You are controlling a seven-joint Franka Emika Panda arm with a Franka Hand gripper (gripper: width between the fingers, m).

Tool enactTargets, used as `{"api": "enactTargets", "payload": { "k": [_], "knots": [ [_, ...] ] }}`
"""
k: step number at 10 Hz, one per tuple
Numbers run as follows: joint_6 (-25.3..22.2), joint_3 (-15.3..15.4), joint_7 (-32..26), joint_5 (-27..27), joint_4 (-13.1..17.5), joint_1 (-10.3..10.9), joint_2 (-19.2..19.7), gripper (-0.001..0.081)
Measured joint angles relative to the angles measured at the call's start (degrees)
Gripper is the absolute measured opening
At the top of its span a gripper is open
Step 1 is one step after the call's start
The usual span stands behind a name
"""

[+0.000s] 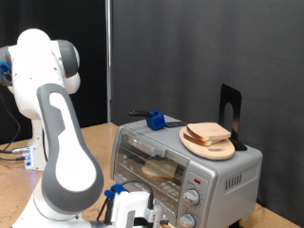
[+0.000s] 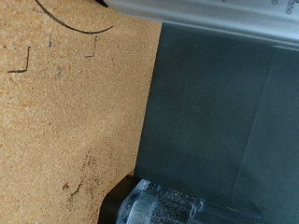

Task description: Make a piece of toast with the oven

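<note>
The silver toaster oven (image 1: 228, 169) stands on the cork table at the exterior view's right. One slice of bread (image 1: 161, 170) shows behind its glass front on the wire rack. More slices (image 1: 208, 132) lie stacked on a round wooden board (image 1: 217, 150) on the oven's top. My gripper (image 1: 133, 211) hangs low at the exterior view's bottom, in front of the oven. Nothing shows between its fingers. In the wrist view, part of a finger (image 2: 163, 207) shows in front of a dark curtain (image 2: 224, 121), with the oven's silver edge (image 2: 215, 11) at the frame's border.
A blue-handled tool (image 1: 155, 120) lies on the oven's top to the left of the board. A black stand (image 1: 231, 109) rises at the oven's back corner. Two round knobs (image 1: 194, 199) sit on the oven's front. Cork tabletop (image 2: 65, 121) and a black cable (image 2: 70, 26) show in the wrist view.
</note>
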Motion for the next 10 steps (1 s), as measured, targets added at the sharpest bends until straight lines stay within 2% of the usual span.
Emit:
{"api": "enactTargets", "payload": {
  "k": [5, 10],
  "knots": [
    [2.72, 1.48, 1.00, 0.37, -1.07, 2.65, 0.97, 0.0806],
    [2.59, 4.40, -0.78, 0.51, -5.07, 2.88, -0.38, 0.0806]
  ]
}}
